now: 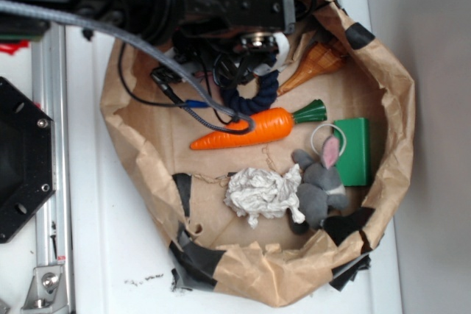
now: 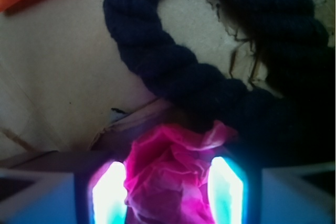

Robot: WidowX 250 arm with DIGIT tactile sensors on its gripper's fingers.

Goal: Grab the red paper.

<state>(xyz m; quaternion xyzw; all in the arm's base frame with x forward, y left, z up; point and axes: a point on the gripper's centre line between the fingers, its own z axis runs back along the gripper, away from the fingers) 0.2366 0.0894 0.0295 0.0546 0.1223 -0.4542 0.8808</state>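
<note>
The red paper [image 2: 170, 177] is a crumpled, pinkish-red wad at the bottom of the wrist view. It sits between the two glowing fingers [image 2: 109, 195] of my gripper [image 2: 168, 184] and presses against both pads. In the exterior view the gripper [image 1: 256, 43] hangs under the black arm at the back of the brown paper basin, and the red paper is hidden beneath it.
A dark blue rope ring [image 2: 173, 61] lies just in front of the gripper. An orange carrot [image 1: 254, 128], a white paper wad [image 1: 261, 193], a grey rabbit plush [image 1: 320, 182], a green box [image 1: 353, 151] and a cone toy [image 1: 316, 64] lie inside the crumpled paper wall [image 1: 397, 108].
</note>
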